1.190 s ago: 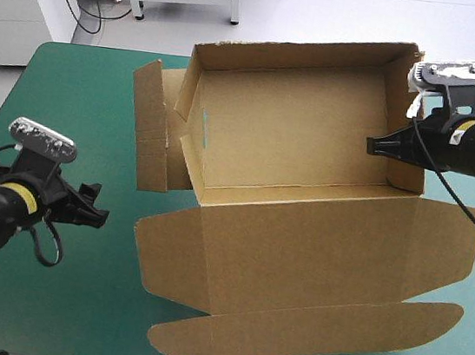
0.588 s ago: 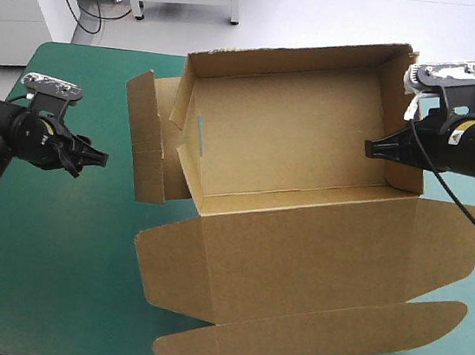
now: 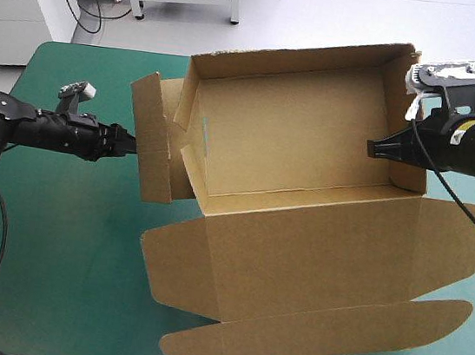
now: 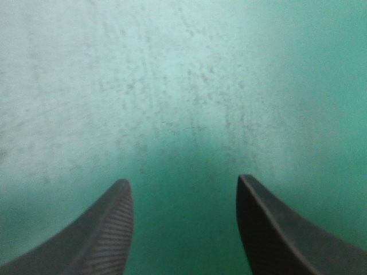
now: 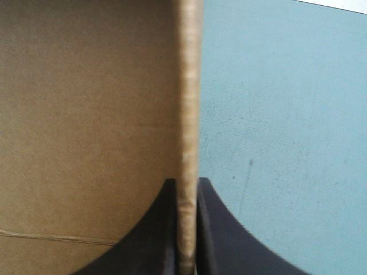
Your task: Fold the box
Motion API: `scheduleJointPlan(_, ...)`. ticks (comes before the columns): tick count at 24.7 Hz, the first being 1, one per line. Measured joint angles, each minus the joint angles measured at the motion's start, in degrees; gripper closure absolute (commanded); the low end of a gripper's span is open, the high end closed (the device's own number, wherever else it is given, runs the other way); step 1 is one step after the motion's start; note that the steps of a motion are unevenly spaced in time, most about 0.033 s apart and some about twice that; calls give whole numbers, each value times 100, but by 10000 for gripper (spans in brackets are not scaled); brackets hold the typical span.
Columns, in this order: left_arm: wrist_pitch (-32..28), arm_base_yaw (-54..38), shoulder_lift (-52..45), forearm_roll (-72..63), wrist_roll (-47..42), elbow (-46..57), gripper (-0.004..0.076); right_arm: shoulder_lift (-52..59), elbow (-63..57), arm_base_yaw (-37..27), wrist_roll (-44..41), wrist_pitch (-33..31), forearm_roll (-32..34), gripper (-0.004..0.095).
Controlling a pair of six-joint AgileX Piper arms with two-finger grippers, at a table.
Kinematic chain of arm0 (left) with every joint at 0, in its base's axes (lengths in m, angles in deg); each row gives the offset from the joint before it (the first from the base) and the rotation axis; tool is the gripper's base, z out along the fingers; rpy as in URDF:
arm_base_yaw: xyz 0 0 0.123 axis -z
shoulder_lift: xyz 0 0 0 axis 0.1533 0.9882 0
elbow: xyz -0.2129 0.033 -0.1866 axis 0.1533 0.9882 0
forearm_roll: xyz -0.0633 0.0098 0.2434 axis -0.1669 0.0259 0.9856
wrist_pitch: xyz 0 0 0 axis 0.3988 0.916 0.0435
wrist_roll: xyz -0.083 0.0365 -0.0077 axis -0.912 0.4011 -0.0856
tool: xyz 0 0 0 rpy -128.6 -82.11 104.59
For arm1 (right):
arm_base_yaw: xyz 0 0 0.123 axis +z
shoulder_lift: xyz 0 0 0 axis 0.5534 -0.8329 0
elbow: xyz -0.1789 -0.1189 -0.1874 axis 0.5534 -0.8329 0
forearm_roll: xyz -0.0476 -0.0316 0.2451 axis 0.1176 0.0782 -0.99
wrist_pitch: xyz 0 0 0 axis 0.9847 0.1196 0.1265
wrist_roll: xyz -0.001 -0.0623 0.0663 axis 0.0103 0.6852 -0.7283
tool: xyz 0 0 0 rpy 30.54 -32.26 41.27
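Observation:
The brown box [image 3: 295, 141] stands as an open tray in the middle of the table, its walls raised. Its lid [image 3: 316, 249] lies flat toward the front, with a rounded lip [image 3: 313, 332] at the near edge. My right gripper [image 3: 373, 148] is shut on the right wall, whose edge [image 5: 188, 114] runs up between its fingers [image 5: 186, 183]. My left gripper [image 3: 128, 141] reaches in slanting down from the left, its tips at the outer face of the upright left end flap [image 3: 150, 140]. Its fingers [image 4: 183, 183] are open with nothing between them; only a blurred teal-green surface shows ahead.
Bare teal-green cover [image 3: 53, 249] stretches to the left and front left of the box. The lid's right end [image 3: 466, 234] reaches close to the table's right edge. The far wall [image 3: 297, 54] stands near the table's far edge.
My left arm swung from the front left of the table down and right, stretching out until its tips reached the left end flap. The right gripper kept its hold.

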Motion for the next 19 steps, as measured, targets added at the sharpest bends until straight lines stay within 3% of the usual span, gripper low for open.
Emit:
scheduleJointPlan(11,309,1109,118,-1552,1069,132,337,-413,0,0,0,46,97,930)
scheduleJointPlan(19,423,1214,-517,-2157,1354,132,337,-1009,0,0,0,135,93,930)
